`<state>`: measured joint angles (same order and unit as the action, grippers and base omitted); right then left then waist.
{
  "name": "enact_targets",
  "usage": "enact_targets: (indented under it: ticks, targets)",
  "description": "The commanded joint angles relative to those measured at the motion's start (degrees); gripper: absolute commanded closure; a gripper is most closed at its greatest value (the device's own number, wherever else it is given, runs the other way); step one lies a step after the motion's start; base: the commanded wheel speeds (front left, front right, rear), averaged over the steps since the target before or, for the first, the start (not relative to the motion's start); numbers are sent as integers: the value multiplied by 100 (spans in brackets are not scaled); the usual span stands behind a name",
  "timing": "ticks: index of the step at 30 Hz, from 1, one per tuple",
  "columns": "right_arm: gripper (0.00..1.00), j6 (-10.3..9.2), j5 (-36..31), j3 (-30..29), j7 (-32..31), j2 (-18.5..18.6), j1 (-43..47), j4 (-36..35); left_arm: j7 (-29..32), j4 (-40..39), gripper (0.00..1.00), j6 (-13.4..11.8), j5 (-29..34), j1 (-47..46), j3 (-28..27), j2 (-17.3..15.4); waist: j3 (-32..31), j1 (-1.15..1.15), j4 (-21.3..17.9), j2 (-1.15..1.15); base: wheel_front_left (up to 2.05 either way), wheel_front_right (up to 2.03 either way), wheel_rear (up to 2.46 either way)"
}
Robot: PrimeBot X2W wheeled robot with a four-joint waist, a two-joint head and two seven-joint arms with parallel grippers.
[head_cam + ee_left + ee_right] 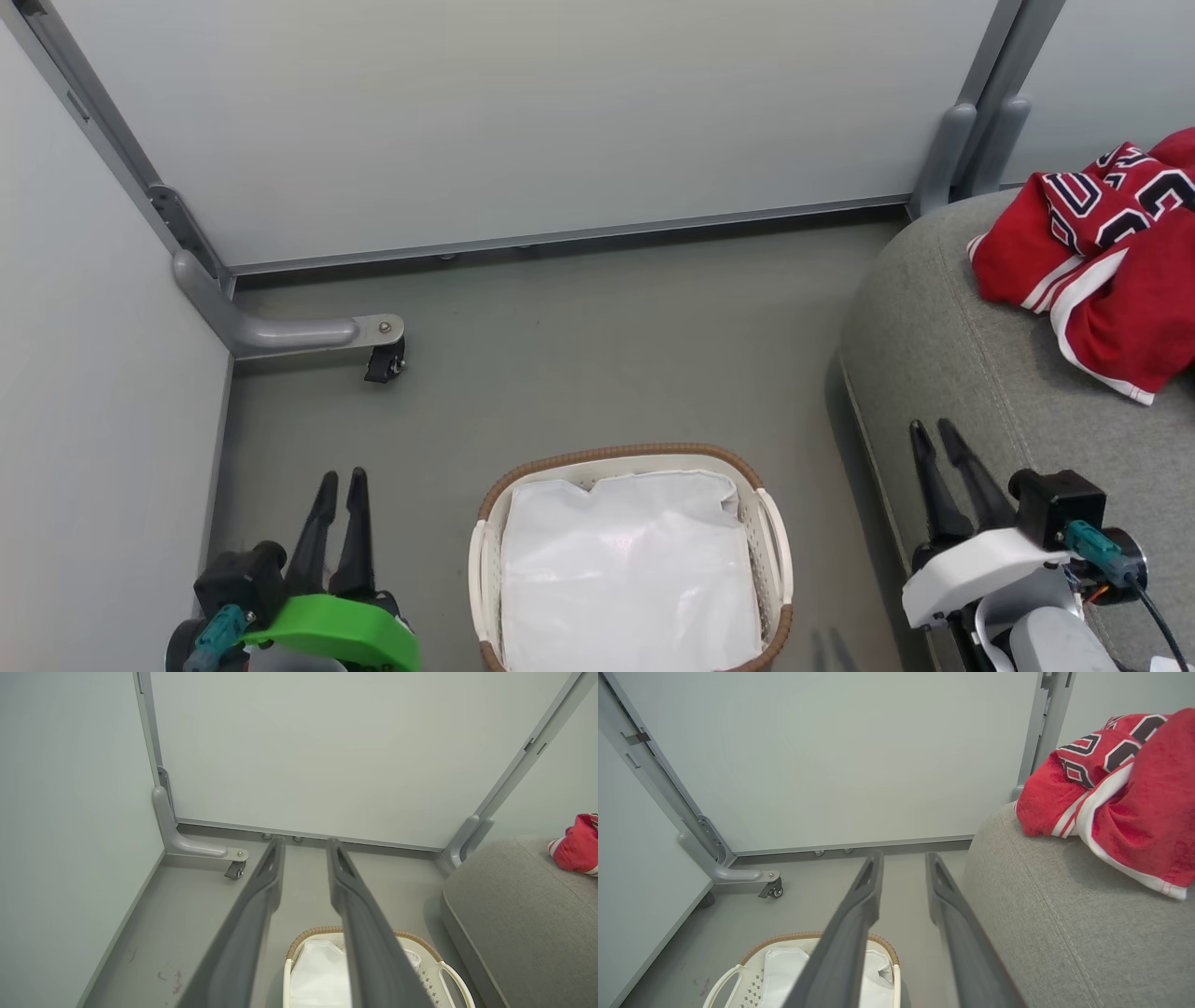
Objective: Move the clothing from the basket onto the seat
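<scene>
Handling of the clothing (1102, 252): judged light, soft and limp; sagging and trailing are to be expected when it is lifted, and no fragility is expected
Clothing, location: heaped in red folds with white trim on the grey seat (980, 373), toward its far right; black-and-white numerals are shown on the upper folds, and the heap is cut by the edge of the head view
Hold point: a raised fold or the white-trimmed hem nearest the right gripper is judged best; a pinch through bunched layers is advised, as smooth jersey fabric may be let slip
Basket (616, 455): stood on the floor just beside the seat; a white liner (625, 569) is seen inside and is not to be taken
Left gripper (343, 474): held low, left of the basket; fingers narrowly parted, nothing held
Right gripper (933, 426): held at the seat's near edge, well apart from the clothing; fingers narrowly parted, nothing held
Progress: the transfer is judged not yet begun, the liner being the sole content seen in the basket
</scene>
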<state>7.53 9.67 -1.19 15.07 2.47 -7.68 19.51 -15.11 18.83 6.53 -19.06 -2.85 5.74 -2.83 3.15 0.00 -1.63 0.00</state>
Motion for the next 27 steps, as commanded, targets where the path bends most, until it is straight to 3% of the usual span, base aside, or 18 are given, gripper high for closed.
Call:
enact_targets:
  ticks: [1, 27]
  targets:
    - [100, 0, 13, -1, -8, -10, 21, 43, 4, 38, 100, 0, -12, 4, 0, 1, 0, 0, 0, 0, 0, 0, 0]
    - [100, -2, 2532, -166, -670, 0, 84, -100, 658, -85, 100, 32, -2249, -111, -373, -5, -58, 0, 32, 0, 0, 0, 0]
